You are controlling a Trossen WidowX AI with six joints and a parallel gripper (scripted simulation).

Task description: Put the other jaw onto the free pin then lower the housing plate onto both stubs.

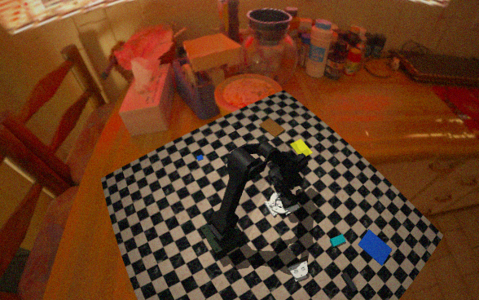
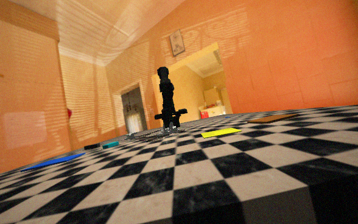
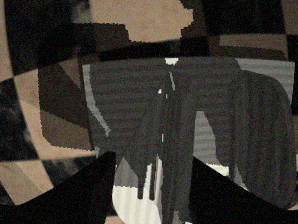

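Observation:
My gripper [image 1: 290,200] [image 2: 171,124] [image 3: 150,162] points down over the white gear assembly and is shut on one jaw [image 3: 176,135], a ridged part that rises between the fingers. The other jaw [image 3: 265,135] stands to the right of it in the wrist view, in shadow. Both are over the grey base [image 3: 204,137]. The white parts [image 1: 275,205] show beside the fingers in the top view. Pins and gear teeth are hidden or too dark, so seating and meshing cannot be told. The white housing plate [image 1: 299,271] [image 2: 131,137], with two holes, lies apart on the checkered mat.
A teal block [image 1: 337,240] [image 2: 110,145], a blue sheet [image 1: 375,247] [image 2: 55,161] and a dark bar [image 1: 349,281] [image 2: 92,146] lie on the housing plate's side. A yellow sheet [image 1: 301,147] [image 2: 221,133], a brown sheet [image 1: 272,127] [image 2: 274,118] and a small blue piece [image 1: 199,157] lie farther back.

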